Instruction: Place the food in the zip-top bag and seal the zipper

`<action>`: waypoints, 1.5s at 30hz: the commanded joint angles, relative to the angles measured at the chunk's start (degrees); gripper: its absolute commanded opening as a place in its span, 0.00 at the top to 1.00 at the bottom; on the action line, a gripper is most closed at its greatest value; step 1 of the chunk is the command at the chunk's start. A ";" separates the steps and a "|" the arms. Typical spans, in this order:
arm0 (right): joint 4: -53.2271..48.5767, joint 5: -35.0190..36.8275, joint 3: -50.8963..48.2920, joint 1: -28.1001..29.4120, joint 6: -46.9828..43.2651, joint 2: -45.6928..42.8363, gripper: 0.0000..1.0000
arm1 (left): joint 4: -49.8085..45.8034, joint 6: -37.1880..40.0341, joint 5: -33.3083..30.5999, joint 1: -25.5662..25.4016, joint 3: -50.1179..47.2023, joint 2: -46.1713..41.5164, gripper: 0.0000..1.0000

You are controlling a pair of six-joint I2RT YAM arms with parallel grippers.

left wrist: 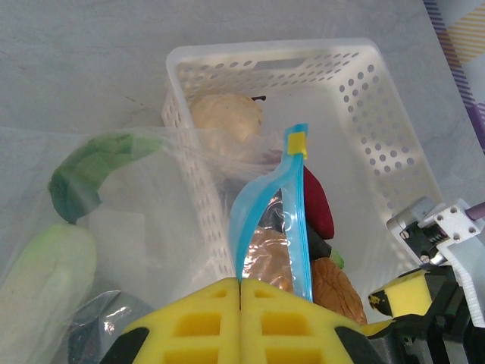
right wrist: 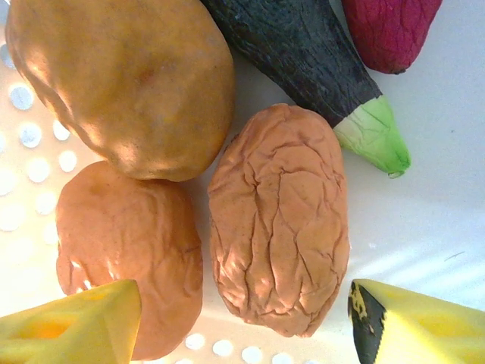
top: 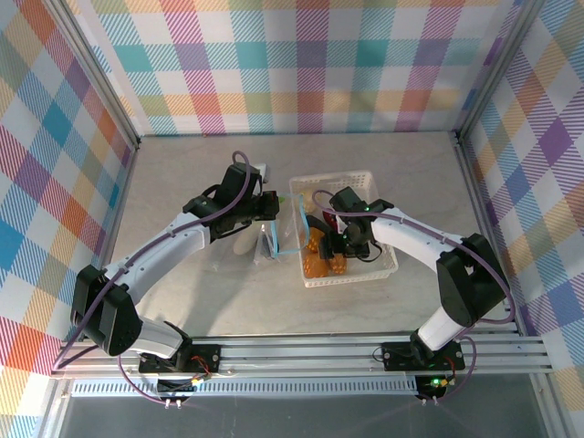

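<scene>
The right pincer (right wrist: pixel 246 334) is being held open, its yellow pads straddling the wrinkled orange-brown bread-like toy piece (right wrist: pixel 276 220) lying directly beneath it in the white lattice plastic basket (left wrist: pixel 265 53). A straight descent before closing is probably being called for. The left pincer (left wrist: pixel 240 307) is being pressed shut on the light-blue zipper strip (left wrist: pixel 297 220), and the clear crinkly zip-top bag (left wrist: pixel 151 205) is being propped open against the basket's side.

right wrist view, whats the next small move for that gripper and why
Probably lower the right gripper and close on the wrinkled orange-tan piece. It lies loose in the basket between the open fingertips, while the left gripper pinches the zipper, holding the zip-top bag mouth open beside the basket.
</scene>
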 commanded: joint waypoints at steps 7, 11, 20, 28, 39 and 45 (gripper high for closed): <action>-2.25 2.10 0.53 0.24 0.41 -3.39 0.27 | -0.93 1.43 0.18 0.65 1.47 -1.41 0.99; -1.81 2.09 0.03 0.29 0.69 -2.97 0.26 | -1.28 1.62 0.19 0.82 1.40 -1.65 0.99; -1.47 2.34 -0.54 0.22 0.50 -2.16 0.25 | -1.23 1.61 0.40 0.91 1.47 -1.03 0.99; -1.55 2.88 -0.85 0.10 0.43 -1.81 0.25 | -1.36 1.69 0.46 0.91 1.47 -0.77 0.99; -1.86 3.37 -1.37 -0.02 0.67 -3.05 0.25 | -1.13 1.49 1.33 0.91 1.97 0.11 0.99; -1.24 3.44 -1.73 0.02 0.84 -2.45 0.24 | -1.27 1.70 0.85 0.91 1.86 -0.42 0.99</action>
